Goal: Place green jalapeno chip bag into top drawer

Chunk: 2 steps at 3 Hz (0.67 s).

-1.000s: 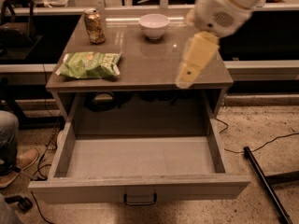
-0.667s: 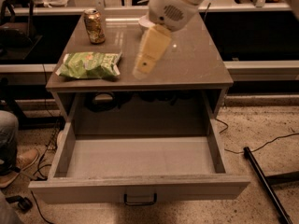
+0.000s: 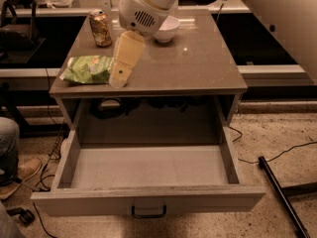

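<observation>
The green jalapeno chip bag (image 3: 88, 69) lies flat on the left front of the counter top. My gripper (image 3: 119, 79) hangs from the white arm and reaches down over the bag's right end, its tips well above the counter beside the bag. The top drawer (image 3: 148, 175) is pulled wide open below the counter; its inside is bare and its dark handle (image 3: 148, 212) shows on the front panel.
A gold-brown drink can (image 3: 100, 28) stands at the counter's back left. A white bowl (image 3: 166, 29) sits at the back centre, partly behind my arm. A person's leg and shoe (image 3: 12, 165) are at the left. A dark bar (image 3: 280, 195) and cables lie on the floor at right.
My arm and gripper have swung left across the counter, from its right side to the chip bag's right end. The bag, can and drawer have not moved.
</observation>
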Motion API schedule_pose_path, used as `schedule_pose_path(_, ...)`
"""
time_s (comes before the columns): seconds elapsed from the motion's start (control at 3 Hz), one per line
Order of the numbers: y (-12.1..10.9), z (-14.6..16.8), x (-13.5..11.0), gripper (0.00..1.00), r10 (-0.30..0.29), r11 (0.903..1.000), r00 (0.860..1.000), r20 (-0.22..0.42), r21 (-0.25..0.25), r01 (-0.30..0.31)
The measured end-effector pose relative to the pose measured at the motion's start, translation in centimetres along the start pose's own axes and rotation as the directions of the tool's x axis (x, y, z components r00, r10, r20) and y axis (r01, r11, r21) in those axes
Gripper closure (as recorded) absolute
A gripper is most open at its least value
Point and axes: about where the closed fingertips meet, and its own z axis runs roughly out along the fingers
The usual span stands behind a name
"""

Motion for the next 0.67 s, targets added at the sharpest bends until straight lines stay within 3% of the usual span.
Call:
schedule_pose_path(0.33, -0.5, 2.3, 0.0, 0.00, 0.007, 0.9999, 1.000, 0.001, 0.007, -0.007)
schedule_pose_path(0.67, -2.6, 7.3, 0.9, 0.00, 0.044, 0.9977, 0.999, -0.016, 0.051, -0.043)
